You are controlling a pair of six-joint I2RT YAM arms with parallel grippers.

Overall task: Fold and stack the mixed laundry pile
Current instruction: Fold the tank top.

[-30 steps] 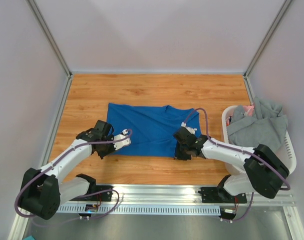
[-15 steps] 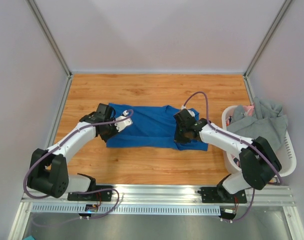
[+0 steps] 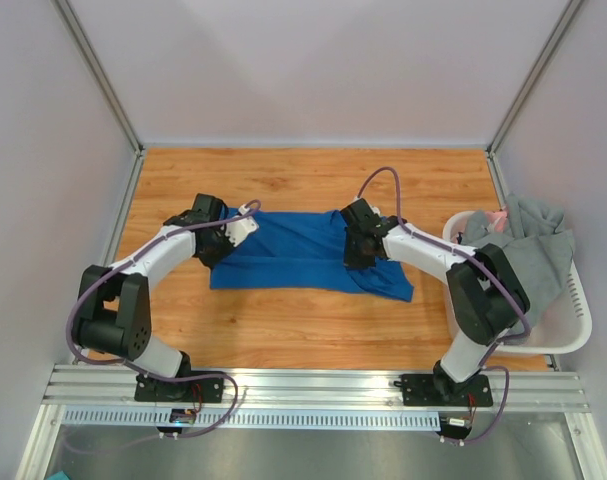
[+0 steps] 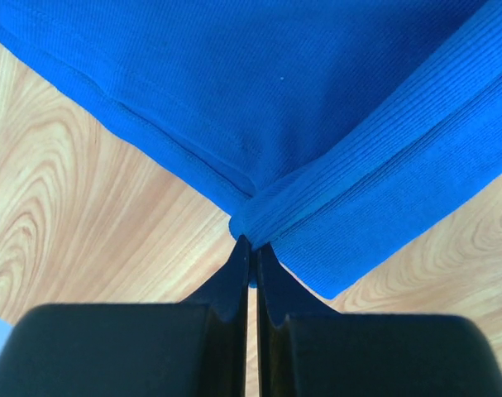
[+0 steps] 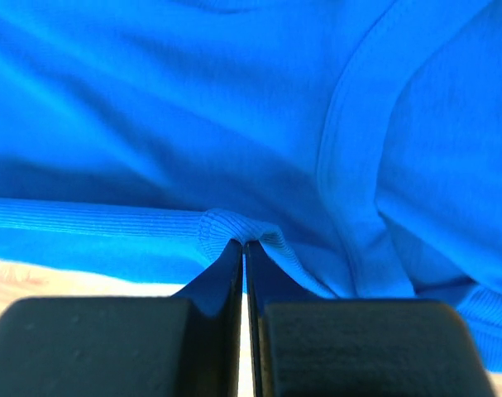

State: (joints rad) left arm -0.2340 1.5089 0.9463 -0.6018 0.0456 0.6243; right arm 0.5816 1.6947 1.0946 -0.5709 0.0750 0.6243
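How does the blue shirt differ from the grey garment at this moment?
The blue shirt lies stretched out low on the table, while the grey garment sits bunched in the basket, spilling over its rim. The left gripper and right gripper each pinch the blue shirt's edge; nothing touches the grey garment. Both are soft cloth.

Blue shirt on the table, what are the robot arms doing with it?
The robot is folding the blue shirt, which lies on the wooden table. The left hand and the right hand are each shut on a pinch of its ribbed edge, held over the rest of the shirt so it lies doubled. More laundry, with a grey garment on top, waits in the white basket.
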